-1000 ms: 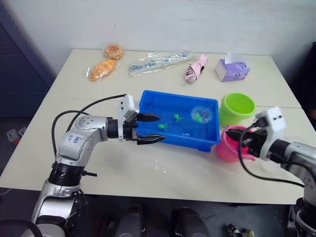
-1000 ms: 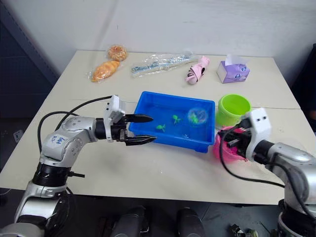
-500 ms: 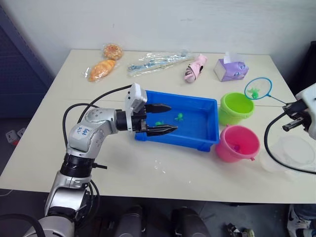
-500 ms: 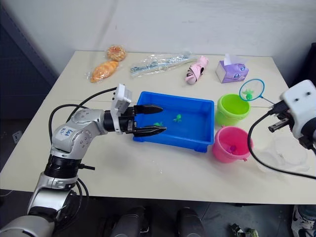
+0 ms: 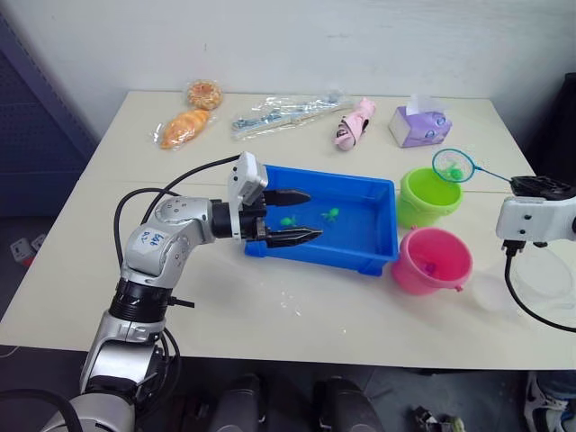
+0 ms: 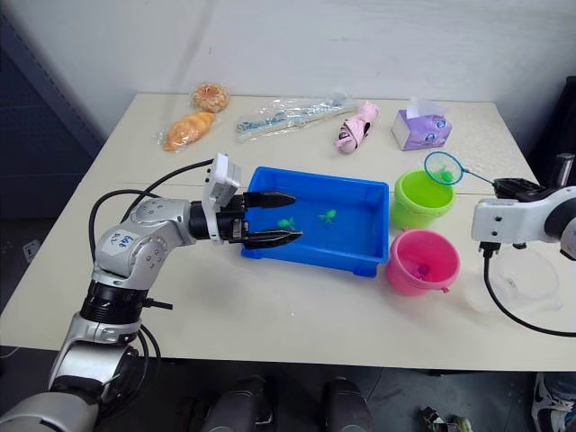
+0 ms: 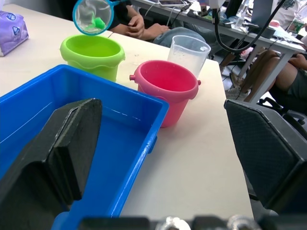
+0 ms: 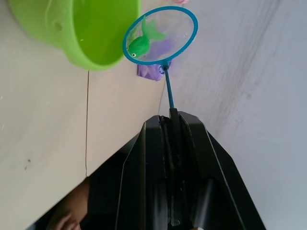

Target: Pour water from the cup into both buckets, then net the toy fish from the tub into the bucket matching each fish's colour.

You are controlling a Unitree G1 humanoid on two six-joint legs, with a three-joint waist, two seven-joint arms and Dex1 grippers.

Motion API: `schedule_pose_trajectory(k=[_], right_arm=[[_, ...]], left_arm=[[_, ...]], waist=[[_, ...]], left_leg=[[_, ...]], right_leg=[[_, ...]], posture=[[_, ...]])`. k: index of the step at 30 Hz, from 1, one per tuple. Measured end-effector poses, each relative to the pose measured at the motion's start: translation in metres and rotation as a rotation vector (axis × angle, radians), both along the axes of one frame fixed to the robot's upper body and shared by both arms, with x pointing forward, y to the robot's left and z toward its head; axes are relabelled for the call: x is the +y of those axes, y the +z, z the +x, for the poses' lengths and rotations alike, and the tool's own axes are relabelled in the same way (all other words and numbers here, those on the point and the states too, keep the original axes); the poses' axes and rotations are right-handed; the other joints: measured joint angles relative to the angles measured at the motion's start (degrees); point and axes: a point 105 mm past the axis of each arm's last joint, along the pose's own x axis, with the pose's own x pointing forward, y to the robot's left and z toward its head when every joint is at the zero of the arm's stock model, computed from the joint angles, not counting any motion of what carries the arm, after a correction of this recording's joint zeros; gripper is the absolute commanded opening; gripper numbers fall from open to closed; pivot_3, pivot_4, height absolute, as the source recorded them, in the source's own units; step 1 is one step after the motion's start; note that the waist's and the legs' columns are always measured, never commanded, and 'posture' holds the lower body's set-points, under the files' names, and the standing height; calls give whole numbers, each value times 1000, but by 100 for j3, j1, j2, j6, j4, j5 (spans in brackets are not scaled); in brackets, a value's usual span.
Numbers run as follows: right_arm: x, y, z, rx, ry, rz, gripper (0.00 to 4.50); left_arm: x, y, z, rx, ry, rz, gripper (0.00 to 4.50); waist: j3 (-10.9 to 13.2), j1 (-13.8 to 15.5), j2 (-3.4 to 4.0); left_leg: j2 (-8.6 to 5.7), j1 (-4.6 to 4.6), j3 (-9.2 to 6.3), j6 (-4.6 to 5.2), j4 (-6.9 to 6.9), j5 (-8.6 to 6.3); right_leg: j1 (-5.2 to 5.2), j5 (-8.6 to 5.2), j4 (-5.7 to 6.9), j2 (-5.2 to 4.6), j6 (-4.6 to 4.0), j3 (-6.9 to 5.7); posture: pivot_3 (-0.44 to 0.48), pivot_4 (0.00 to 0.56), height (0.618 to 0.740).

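Observation:
The blue tub [image 5: 373, 236] holds water and two green toy fish [image 5: 288, 220]. My left gripper [image 5: 301, 216] is open, its fingers [image 7: 62, 148] reaching over the tub's near left corner. My right gripper [image 8: 170, 115] is shut on the thin handle of the net [image 5: 452, 166]. The net hangs over the far rim of the green bucket [image 5: 430, 195] with a green fish [image 8: 141, 43] in its mesh. The pink bucket [image 5: 432, 261] stands just in front, with a small pink fish [image 5: 430, 267] inside. The clear cup [image 5: 540, 279] sits to the right of it.
Along the table's far side lie two wrapped pastries [image 5: 184, 126], a long plastic bag [image 5: 288, 112], a pink plush toy [image 5: 353, 124] and a purple tissue box [image 5: 418, 126]. In the left wrist view, people sit behind the table's right end [image 7: 144, 28].
My right gripper lifted the net out of the tub with a green fish and carried it right, over the green bucket. The left gripper stays open at the tub.

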Motion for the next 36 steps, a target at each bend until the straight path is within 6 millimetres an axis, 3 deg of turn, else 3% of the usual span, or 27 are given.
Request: schedule_pose_trajectory(k=[5, 12, 16, 21, 26, 28, 30, 34, 36], right_arm=[[11, -15, -1, 54, 57, -50, 0], [-4, 14, 7, -57, 0, -81, 0], [10, -12, 4, 45, 67, -98, 0], [1, -16, 3, 72, 24, -97, 0], [2, 4, 6, 0, 20, -72, 0], [9, 8, 7, -27, 37, 53, 0], [25, 5, 9, -16, 63, 328, 0], [66, -12, 6, 137, 97, 846, 0], [78, -16, 3, 189, 86, 971, 0]], left_arm=[[1, 0, 1, -2, 5, 5, 4374], [2, 5, 3, -30, 9, 19, 4374], [2, 5, 2, -37, 8, 23, 4374], [2, 5, 2, -41, 7, 26, 4374], [2, 5, 2, -42, 6, 27, 4374], [2, 4, 2, -41, 6, 29, 4374], [7, -1, 2, -40, 14, 55, 4374], [25, -22, 3, 14, 64, 105, 4374], [28, -29, 1, 39, 77, 111, 4374]], waist=[[0, 1, 0], [0, -10, 1], [0, -2, 1], [0, 0, 1], [0, -15, 2], [0, -14, -1], [0, -24, -1], [-1, -6, 3], [-1, 1, 3]], left_leg=[[-1, -1, 1, 1, 2, 0], [1, 2, 1, 0, 0, 0], [2, 0, 0, 0, 1, 0], [-1, 0, -1, 1, 4, 0], [3, 2, 0, 0, 3, 0], [7, 2, -3, -1, 4, 1], [9, 3, -2, -1, 5, 1], [11, 2, -11, -3, 3, 1], [8, -1, -16, -1, 4, 0]], right_leg=[[0, 0, 0, -1, 0, 0], [-1, 0, 1, 0, -1, 1], [-1, 0, 2, 1, -1, 0], [1, 0, 3, -2, -1, 0], [-1, 0, 5, 2, -1, 1], [4, 0, 2, 7, -2, -2], [4, 0, 3, 9, -2, -1], [1, 1, 10, 8, -3, -4], [2, 1, 8, 2, -3, -4]], posture=[[0, 150, 739], [0, 150, 739], [0, 150, 739], [0, 150, 739], [0, 150, 739], [0, 150, 739], [0, 150, 739], [0, 150, 739], [0, 150, 739]])
